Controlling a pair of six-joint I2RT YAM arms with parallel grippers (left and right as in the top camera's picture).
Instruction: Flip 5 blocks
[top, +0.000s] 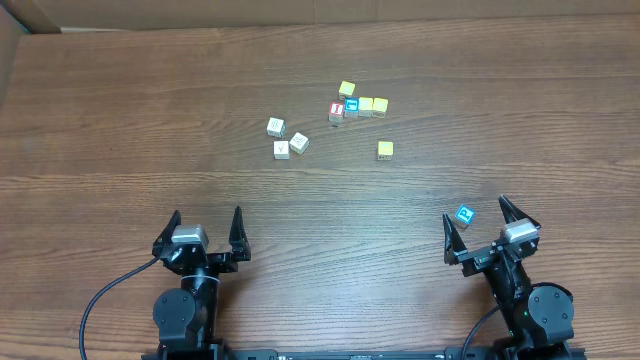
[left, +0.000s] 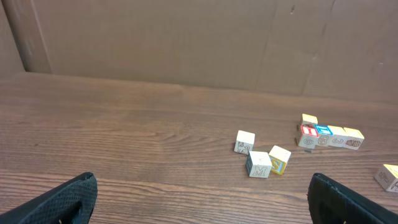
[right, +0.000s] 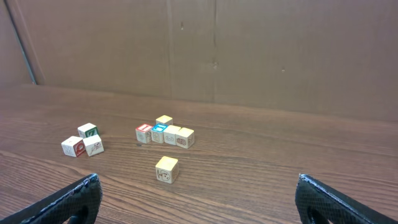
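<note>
The left gripper (top: 207, 214) and the right gripper (top: 474, 209) both waited at the near edge of the brown wood-grain table (top: 120, 120). Each had its jaws spread fully wide and neither had hold of anything.

The three cream-white wooden cubes (top: 299, 142) lay in a loose huddle left of the table's middle, close together, with the left arm well short of them. The lone yellow wooden cube (top: 385, 149) sat by itself to their right. The blue-faced wooden cube with a white P (top: 465, 215) lay well apart from the others. From overhead it was right at the mouth of the right gripper, nearer that gripper's left finger and ungripped (the right wrist camera did not show it at all). Farther back stood a tight row of other cubes, the red-faced cube (top: 336, 111) at its left end, which was not part of the job.

As for progress, the pictures gave no sure count, since nothing marked which face of a cube counted as turned. With both arms parked and empty-handed, my judgement was that no flip was under way. The P cube looked the handiest for the right arm, the white trio for the left.
</note>
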